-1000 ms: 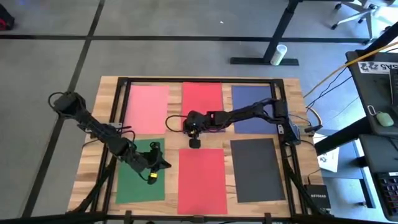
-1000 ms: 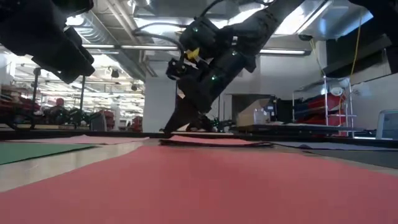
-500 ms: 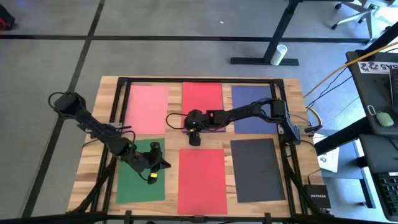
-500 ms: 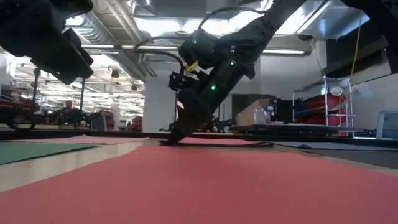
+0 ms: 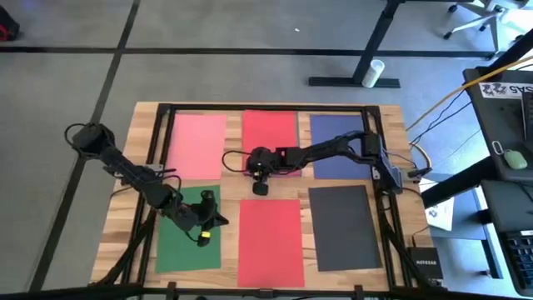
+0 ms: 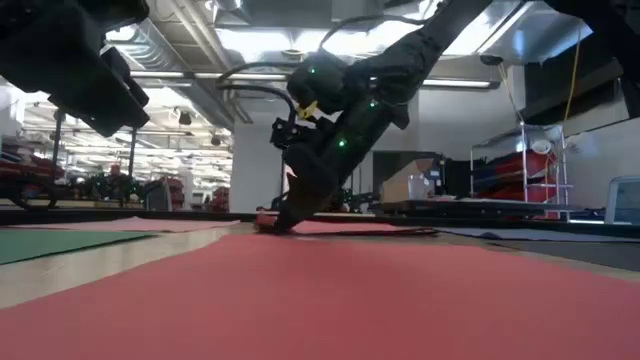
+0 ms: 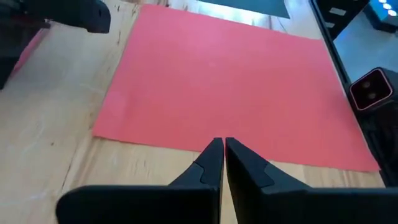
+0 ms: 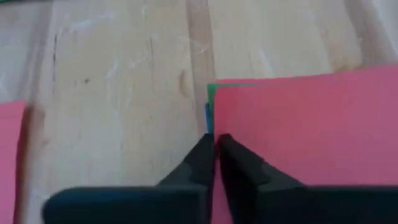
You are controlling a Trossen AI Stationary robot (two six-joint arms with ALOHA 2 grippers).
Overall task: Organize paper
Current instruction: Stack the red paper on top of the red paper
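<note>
Pink (image 5: 198,143), red (image 5: 271,240), green (image 5: 188,240), navy (image 5: 337,142), dark grey (image 5: 344,227) sheets; pale wood table (image 5: 226,187).

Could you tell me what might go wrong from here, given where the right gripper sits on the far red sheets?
The right gripper, fingers shut, sits at the corner of the red stack, where green and blue edges peek out beneath; pushing there could fan or crumple the sheets. The left gripper hovers shut over the green sheet and might scuff it if lowered.

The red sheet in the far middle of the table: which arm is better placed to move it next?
Probably the right. Its tool is shut at the near left corner of that red sheet. The left tool hangs shut over the green sheet, farther away.
</note>
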